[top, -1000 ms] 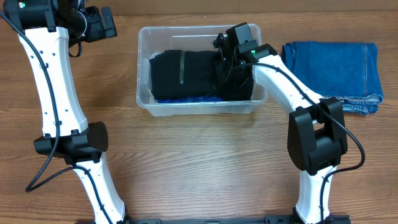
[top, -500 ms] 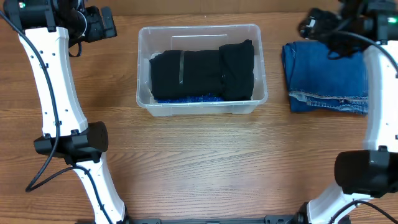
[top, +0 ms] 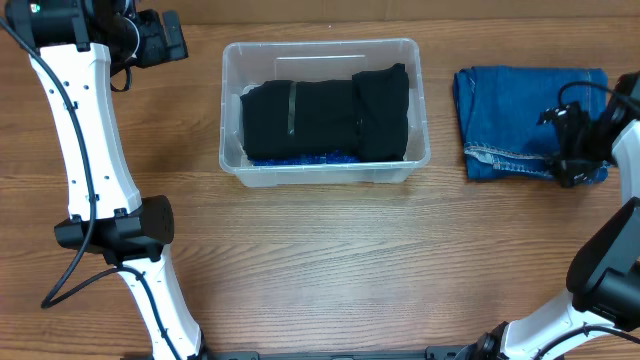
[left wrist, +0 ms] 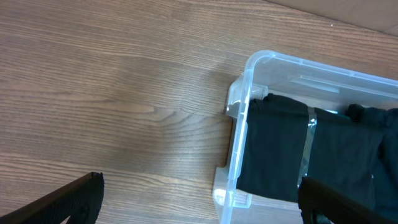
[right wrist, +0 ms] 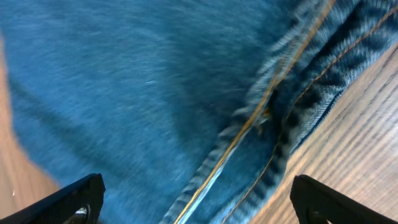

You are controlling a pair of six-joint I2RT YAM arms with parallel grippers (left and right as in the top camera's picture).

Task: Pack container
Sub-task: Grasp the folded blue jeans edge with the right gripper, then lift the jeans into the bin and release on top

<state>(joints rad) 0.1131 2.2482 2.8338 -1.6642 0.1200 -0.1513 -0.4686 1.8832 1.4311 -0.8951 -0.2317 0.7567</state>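
While its two fingers stand wide apart with nothing between them, the right gripper (top: 570, 150) hangs low over a folded pair of blue jeans (top: 520, 110), at the corner farthest from the container (top: 320, 176). In the right wrist view, denim fills nearly the whole picture, crossed by an orange-stitched seam and hem. Whether the fingers touch the cloth cannot be told. The jeans lie flat on the wooden table (top: 300, 260) to the right of the container, near it but not touching.

Likewise spread and holding nothing, the left gripper (top: 168, 38) hovers over bare wood to the left of the container, just off its far left corner. In the left wrist view the container's left end (left wrist: 247, 87) shows.

Between the two arms, toward the far edge of the table, sits the container. It is a clear plastic rectangular bin with rounded corners and a thick rim that flares out at its short ends. Its walls are see-through, so the contents show plainly. A folded black garment (top: 320, 120) fills most of its floor, bearing a grey strip (top: 293, 106) across it left of the middle. Along the container's near wall a band of blue material (top: 300, 158) peeks out from under the black garment.
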